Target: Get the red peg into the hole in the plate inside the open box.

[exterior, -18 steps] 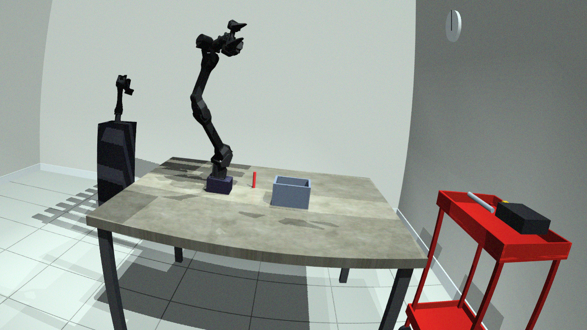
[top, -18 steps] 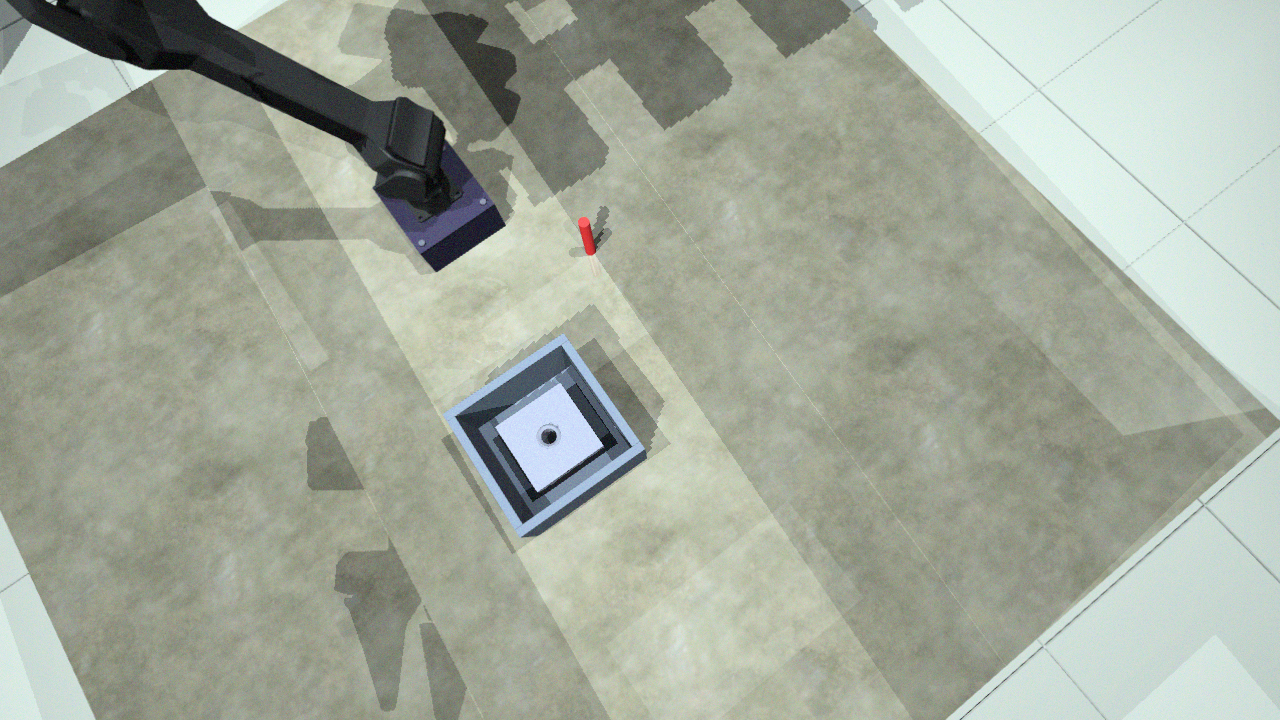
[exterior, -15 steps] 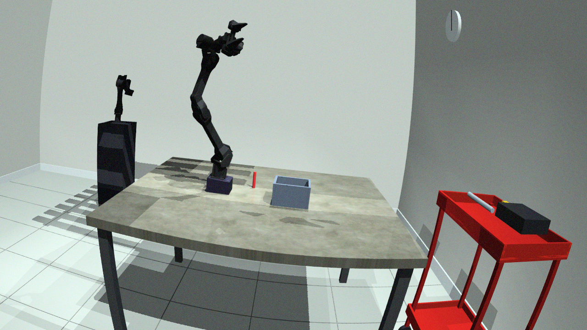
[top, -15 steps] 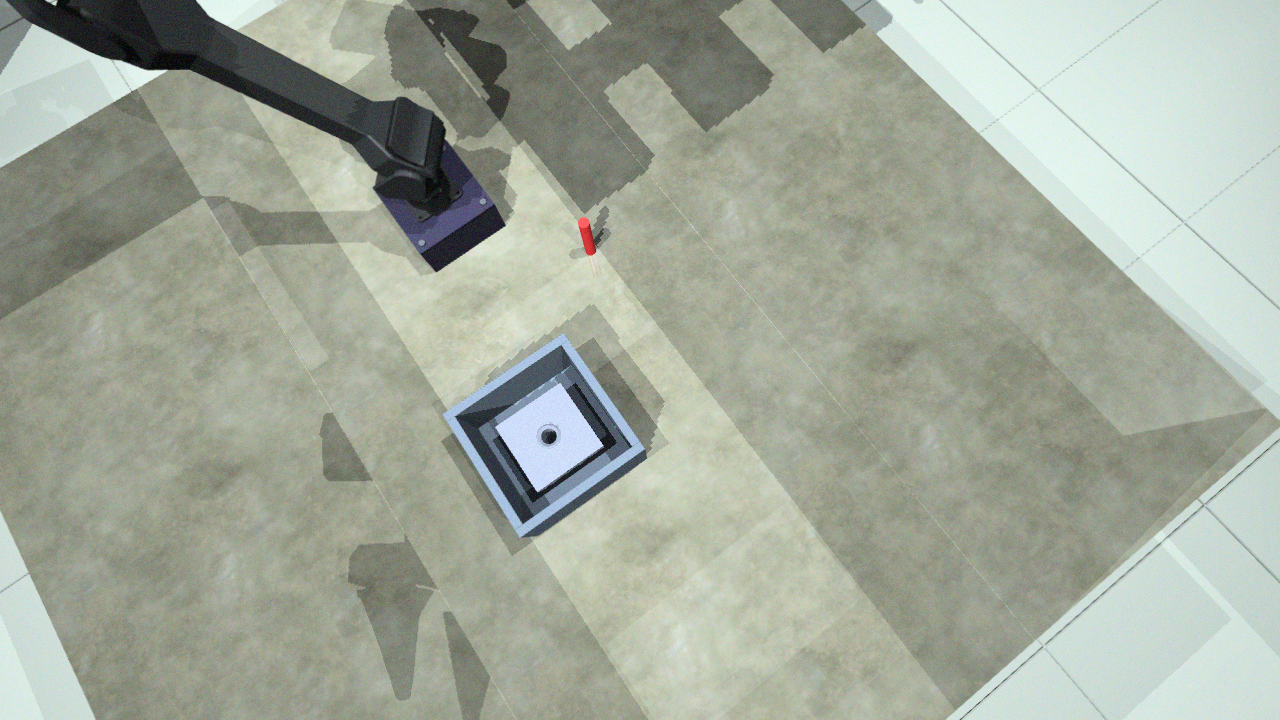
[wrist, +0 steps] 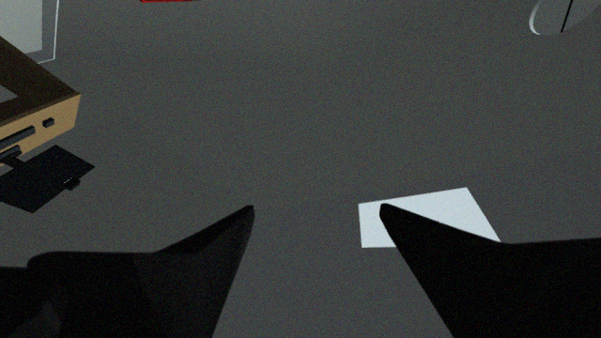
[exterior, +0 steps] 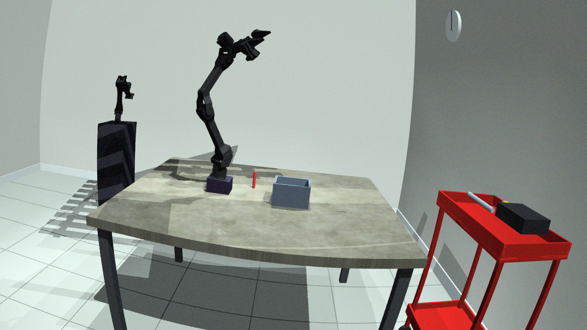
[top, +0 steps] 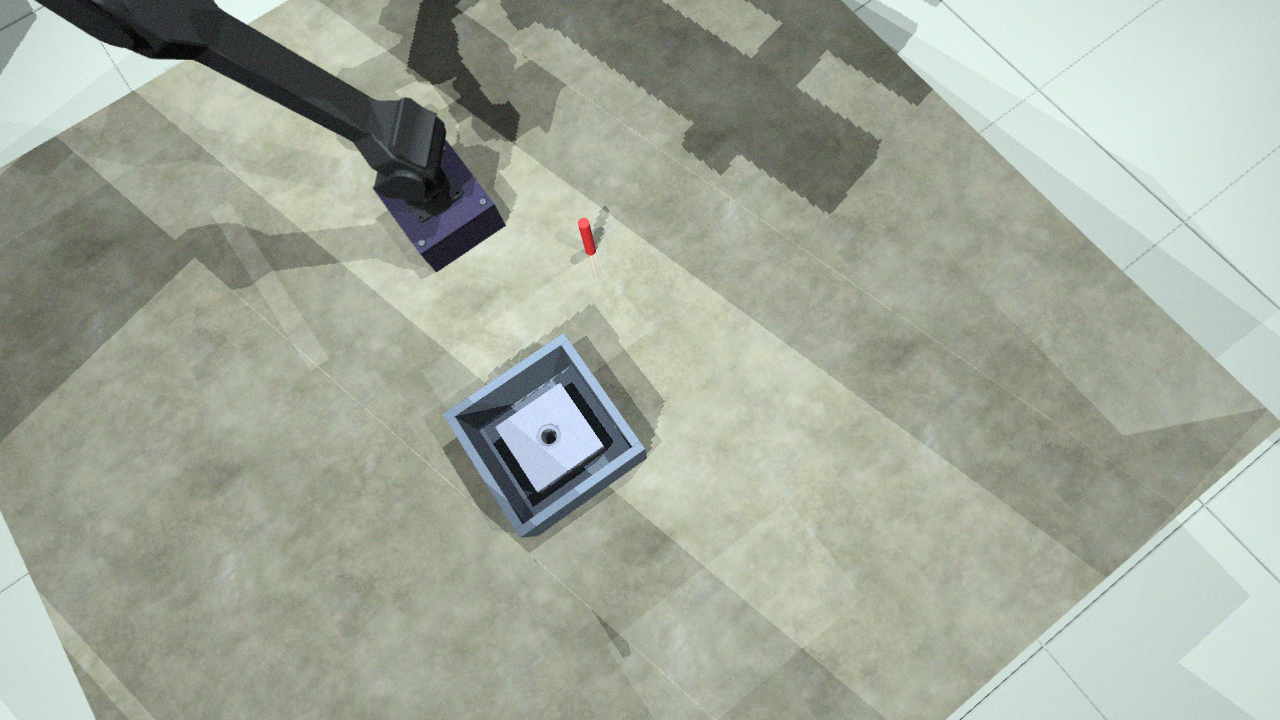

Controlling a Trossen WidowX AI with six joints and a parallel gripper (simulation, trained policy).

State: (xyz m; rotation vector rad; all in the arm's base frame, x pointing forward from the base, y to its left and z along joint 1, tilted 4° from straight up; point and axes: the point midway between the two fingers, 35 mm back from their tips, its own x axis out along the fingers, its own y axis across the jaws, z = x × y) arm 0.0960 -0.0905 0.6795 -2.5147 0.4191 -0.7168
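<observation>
Your gripper (exterior: 266, 36) (wrist: 317, 210): one, raised high above the table, fingers spread nearly full width, nothing held. Your red peg (top: 587, 237) (exterior: 254, 180): one, upright on the table (top: 805, 376) (exterior: 246, 229), outside the open box (top: 582, 495) (exterior: 290, 196).

The arm (top: 286, 85) (exterior: 212, 78) now leans farther toward the box's side, carrying the jaws (exterior: 267, 35) rightward in the exterior view and slightly lower. Shadows on the table (top: 805, 537) (exterior: 246, 229) have shifted, the large ones past the box's near side gone.
</observation>
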